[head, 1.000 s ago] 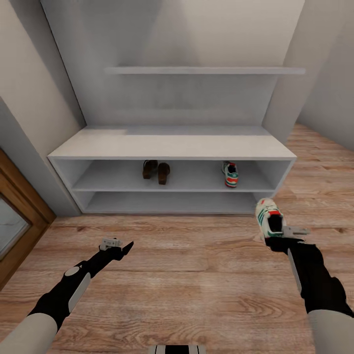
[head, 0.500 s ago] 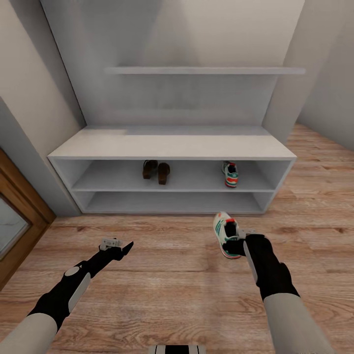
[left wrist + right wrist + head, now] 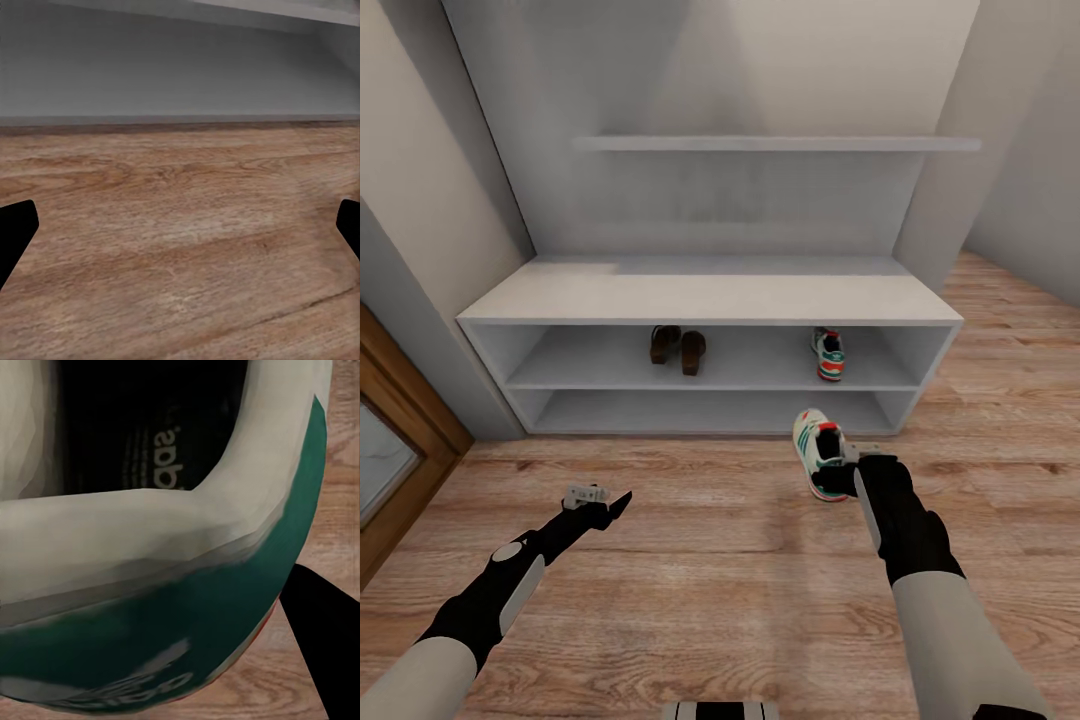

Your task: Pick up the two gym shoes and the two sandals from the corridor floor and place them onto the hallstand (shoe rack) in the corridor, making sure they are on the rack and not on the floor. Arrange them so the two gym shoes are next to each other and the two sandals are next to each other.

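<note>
The white hallstand (image 3: 710,295) stands against the wall ahead. On its middle shelf two brown sandals (image 3: 678,348) sit side by side left of centre, and one gym shoe (image 3: 827,354) sits toward the right end. The other gym shoe (image 3: 816,450) hangs just above the corridor floor (image 3: 710,570) in front of the rack's right half, with my right gripper (image 3: 840,470) shut on its heel. The right wrist view shows that shoe's heel opening (image 3: 150,532) close up, with one black finger (image 3: 324,652) beside it. My left gripper (image 3: 616,503) hovers low over the floor, open and holding nothing (image 3: 180,232).
A long white wall shelf (image 3: 775,143) runs above the rack's back. A brown wooden door frame (image 3: 405,410) borders the floor at the left. Grey walls close in on both sides of the rack. Bare planks lie between my arms.
My right arm has swung left with the gym shoe, then edged a little toward the rack. The left arm has stayed still.
</note>
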You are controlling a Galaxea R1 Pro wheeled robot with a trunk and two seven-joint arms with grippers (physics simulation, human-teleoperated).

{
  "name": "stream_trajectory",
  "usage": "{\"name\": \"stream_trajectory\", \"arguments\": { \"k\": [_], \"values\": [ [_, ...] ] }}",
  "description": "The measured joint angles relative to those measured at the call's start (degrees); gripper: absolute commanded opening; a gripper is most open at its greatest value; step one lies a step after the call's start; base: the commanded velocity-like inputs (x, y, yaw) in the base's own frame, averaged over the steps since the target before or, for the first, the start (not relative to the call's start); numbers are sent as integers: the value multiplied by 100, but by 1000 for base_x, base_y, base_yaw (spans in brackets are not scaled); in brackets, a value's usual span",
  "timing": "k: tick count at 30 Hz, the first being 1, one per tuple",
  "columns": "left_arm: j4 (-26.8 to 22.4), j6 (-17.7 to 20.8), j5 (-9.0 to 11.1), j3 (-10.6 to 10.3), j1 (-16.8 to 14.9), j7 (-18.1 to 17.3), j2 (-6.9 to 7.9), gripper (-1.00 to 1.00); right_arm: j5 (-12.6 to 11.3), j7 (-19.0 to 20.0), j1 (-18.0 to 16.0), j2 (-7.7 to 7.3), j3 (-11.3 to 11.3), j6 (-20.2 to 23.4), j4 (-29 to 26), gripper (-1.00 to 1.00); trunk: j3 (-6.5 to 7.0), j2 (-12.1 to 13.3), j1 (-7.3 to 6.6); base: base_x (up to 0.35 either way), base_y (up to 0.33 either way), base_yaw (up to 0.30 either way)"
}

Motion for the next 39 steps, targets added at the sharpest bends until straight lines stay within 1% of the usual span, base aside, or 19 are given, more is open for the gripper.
{"name": "stream_trajectory", "arguments": {
  "k": [4, 5, 6, 8, 10, 12, 15, 28, 31, 32, 34, 35, 37, 39],
  "values": [
    [0, 0, 0, 0, 0, 0, -1, 100, 11, -11, -2, 5, 3, -101, 5, -100, 0, 0, 0, 0, 0, 0],
    [0, 0, 0, -2, 0, 0, -1, 100, 8, -16, -2, 6, 3, -204, 9, -100, 0, 0, 0, 0, 0, 0],
    [0, 0, 0, -3, 0, 0, -1, 100, 0, -20, -2, 8, 3, -469, 16, -100, 0, 0, 0, 0, 0, 0],
    [0, 0, 0, -4, 0, 0, -1, 100, -2, -24, -2, 9, 20, -850, 40, -100, 0, 0, 0, 0, 0, 0],
    [0, 0, 0, -2, 0, 0, -1, 100, 1, -30, -1, 8, 35, -1024, 137, -100, 0, 0, 0, 0, 0, 0],
    [1, 0, 0, -4, 0, 0, -1, 100, -8, -29, 0, 1, 50, -1158, 412, -100, 0, 0, 1, 0, 0, 0],
    [0, 0, 0, -6, 0, 0, -1, 100, -11, -27, -1, -2, 61, -1199, 519, -100, 0, 0, 0, 0, 0, 0],
    [6, -6, 4, 0, 0, -19, 10, 100, 21, -19, -2, 2, 75, -1205, 530, -100, 0, 0, 0, 0, 0, 0],
    [51, -15, 4, 2, 0, -194, 52, 100, 21, -27, -2, 0, 75, -1201, 529, -100, 0, 0, 0, 0, 0, 0],
    [105, -40, 1, 6, 0, -359, 113, 100, 18, -28, -2, 2, 75, -1200, 529, -100, 0, 0, 0, 0, 0, 0],
    [294, -235, 3, 15, 0, -995, 325, 100, 19, -31, -2, 1, 75, -1200, 529, -100, 0, 0, 0, 0, 0, 0],
    [343, -304, 4, 17, 0, -1192, 381, 100, 21, -31, -2, 0, 75, -1200, 529, -100, 0, 0, 0, 0, 0, 0],
    [493, -571, 5, 27, 0, -2048, 562, 100, 19, -31, -2, 0, 75, -1200, 529, -100, 0, 0, 0, 0, 0, 0],
    [585, -728, 0, 34, 1, -2879, 676, 100, 20, -32, -2, -1, 74, -1200, 529, -100, 0, 0, 0, 0, 0, 0]
  ]
}}
